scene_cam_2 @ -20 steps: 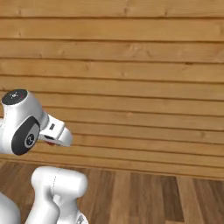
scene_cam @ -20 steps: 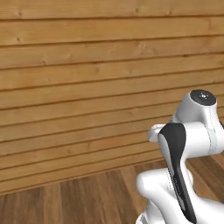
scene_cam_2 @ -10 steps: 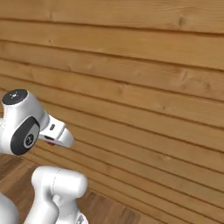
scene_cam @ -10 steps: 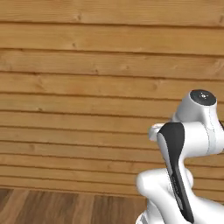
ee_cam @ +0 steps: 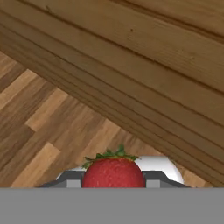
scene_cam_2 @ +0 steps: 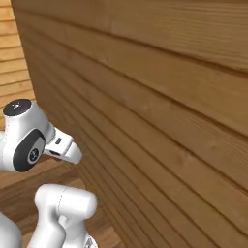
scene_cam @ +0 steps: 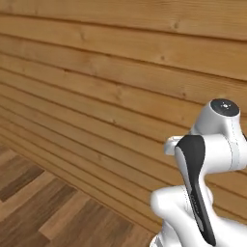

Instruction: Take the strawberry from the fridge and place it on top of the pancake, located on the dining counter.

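- The whole view has swung along the plank wall (scene_cam: 96, 87): the base is turning.
- The jaws pinch the strawberry (ee_cam: 113, 171) between them; desk and pancake lie out of view.

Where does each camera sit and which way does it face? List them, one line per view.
Left base view: behind the arm's left, facing the wooden plank wall and plank floor; white arm at lower right.
Right base view: behind the arm's right, close against the same wall; arm at lower left.
Hand view: on the hand, looking down at wall base and floor; the claw holds the strawberry.
Shared: wall and floor in all; the arm in both base views.
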